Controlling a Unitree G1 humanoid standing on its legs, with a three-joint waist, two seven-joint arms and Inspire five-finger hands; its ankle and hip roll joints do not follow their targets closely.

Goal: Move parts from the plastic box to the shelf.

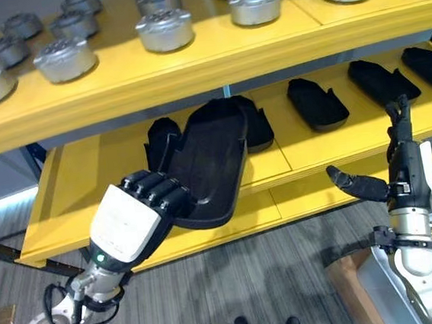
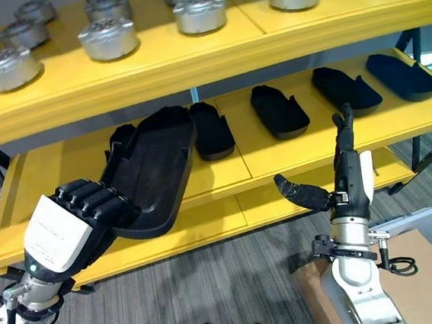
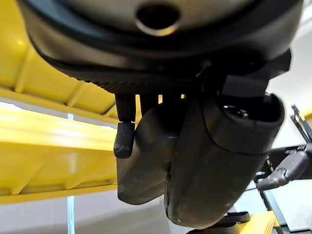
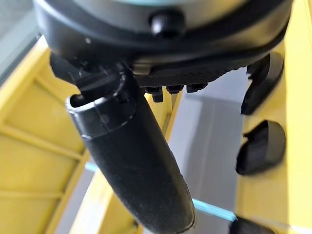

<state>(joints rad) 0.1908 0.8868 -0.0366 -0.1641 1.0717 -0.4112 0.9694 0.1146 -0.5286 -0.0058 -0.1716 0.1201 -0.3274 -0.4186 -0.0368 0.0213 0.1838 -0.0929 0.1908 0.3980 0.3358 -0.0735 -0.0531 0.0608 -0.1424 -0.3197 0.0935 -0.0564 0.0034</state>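
The left robot hand has its dark fingers curled round the near end of a long black plastic part shaped like a shallow tray. The part is tilted, with its hollow side facing up, and its far end reaches over the front of the middle level of the yellow shelf. In the left wrist view the fingers and the thumb close on the smooth black part from two sides.

On this middle level, more black moulded plastic parts lie in a row, side by side but apart from each other. One of them lies just behind the held part and is partly hidden by it, and another shows at its left.

On the top level of the shelf stand round silver metal parts with holes on top, in rows.

The right robot hand is in front of the shelf edge and holds nothing. Its fingers are straight and point up, and the thumb stands out to the side toward the left hand. It touches no part.

The floor under the shelf is a grey striped carpet.
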